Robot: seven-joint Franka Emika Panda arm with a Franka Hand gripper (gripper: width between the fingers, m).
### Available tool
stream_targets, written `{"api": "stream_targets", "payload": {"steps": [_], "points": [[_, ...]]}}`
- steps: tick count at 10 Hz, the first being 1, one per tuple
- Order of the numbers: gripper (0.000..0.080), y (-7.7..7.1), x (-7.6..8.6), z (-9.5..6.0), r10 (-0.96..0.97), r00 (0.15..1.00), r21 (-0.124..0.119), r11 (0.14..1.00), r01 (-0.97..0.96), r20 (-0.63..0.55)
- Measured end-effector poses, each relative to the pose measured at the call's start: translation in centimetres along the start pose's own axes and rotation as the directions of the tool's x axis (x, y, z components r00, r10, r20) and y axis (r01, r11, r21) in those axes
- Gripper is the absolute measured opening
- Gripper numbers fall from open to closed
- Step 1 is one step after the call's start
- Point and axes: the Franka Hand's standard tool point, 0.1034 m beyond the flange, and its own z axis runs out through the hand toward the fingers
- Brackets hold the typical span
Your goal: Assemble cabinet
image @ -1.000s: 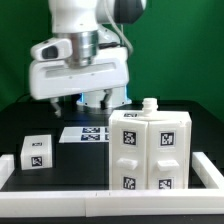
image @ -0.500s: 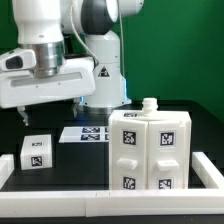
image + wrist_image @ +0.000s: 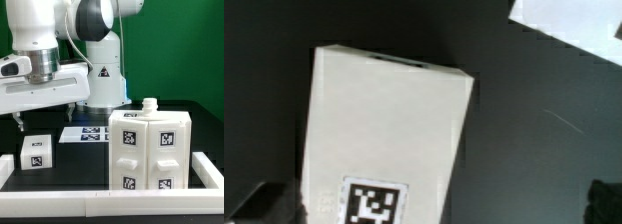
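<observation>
Black tabletop under a green backdrop carries a small white tagged cube at the exterior view's left. Above the cube hangs the gripper, jaws spread wide, holding nothing and touching nothing. Further right lies the marker board. The cabinet stands upright at the exterior view's right.

exterior: faces arm, slightly raised | wrist: close, downward | shared: small white block
</observation>
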Motion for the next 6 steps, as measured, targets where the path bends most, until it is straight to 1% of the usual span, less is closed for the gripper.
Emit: {"api": "stream_targets", "payload": {"steps": [1, 2, 3, 5, 6], "points": [[0.0797, 0.8, 0.1, 0.5, 0.027, 1.0, 0.001, 1.0, -0.027, 0.008], [0.0797, 2.1, 0.6, 1.1, 0.038, 0.999, -0.006, 0.999, -0.038, 0.011], [0.0797, 2.6, 1.1, 1.3, 0.038, 0.999, -0.01, 0.999, -0.038, 0.01], [0.0797, 3.1, 1.6, 1.6, 0.036, 0.999, -0.013, 0.999, -0.036, 0.01], [0.0797, 2.9, 1.8, 1.8, 0.034, 0.999, -0.012, 0.999, -0.034, 0.014]]}}
